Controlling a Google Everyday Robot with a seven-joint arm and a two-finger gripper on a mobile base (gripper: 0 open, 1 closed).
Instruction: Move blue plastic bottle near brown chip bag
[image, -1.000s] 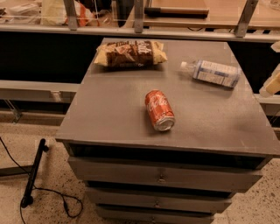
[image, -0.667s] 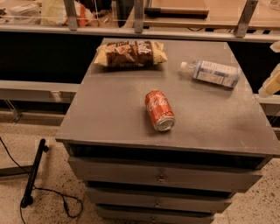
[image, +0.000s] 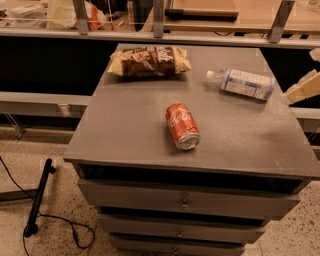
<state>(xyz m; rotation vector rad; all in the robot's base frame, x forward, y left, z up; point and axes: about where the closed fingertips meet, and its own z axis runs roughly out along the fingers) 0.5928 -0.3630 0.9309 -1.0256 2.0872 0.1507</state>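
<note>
The blue plastic bottle (image: 243, 83) lies on its side at the back right of the grey cabinet top (image: 130, 130), white cap pointing left. The brown chip bag (image: 149, 61) lies flat at the back left-centre of the top, well left of the bottle. Only a pale beige part of my gripper (image: 304, 88) shows, at the right edge of the view. It is just right of the bottle and apart from it, holding nothing that I can see.
A red-orange soda can (image: 182, 126) lies on its side in the middle of the top, in front of the bottle and the bag. The cabinet has drawers (image: 185, 202) below. Metal rails and a shelf run behind. A black cable and rod (image: 39, 200) lie on the floor at left.
</note>
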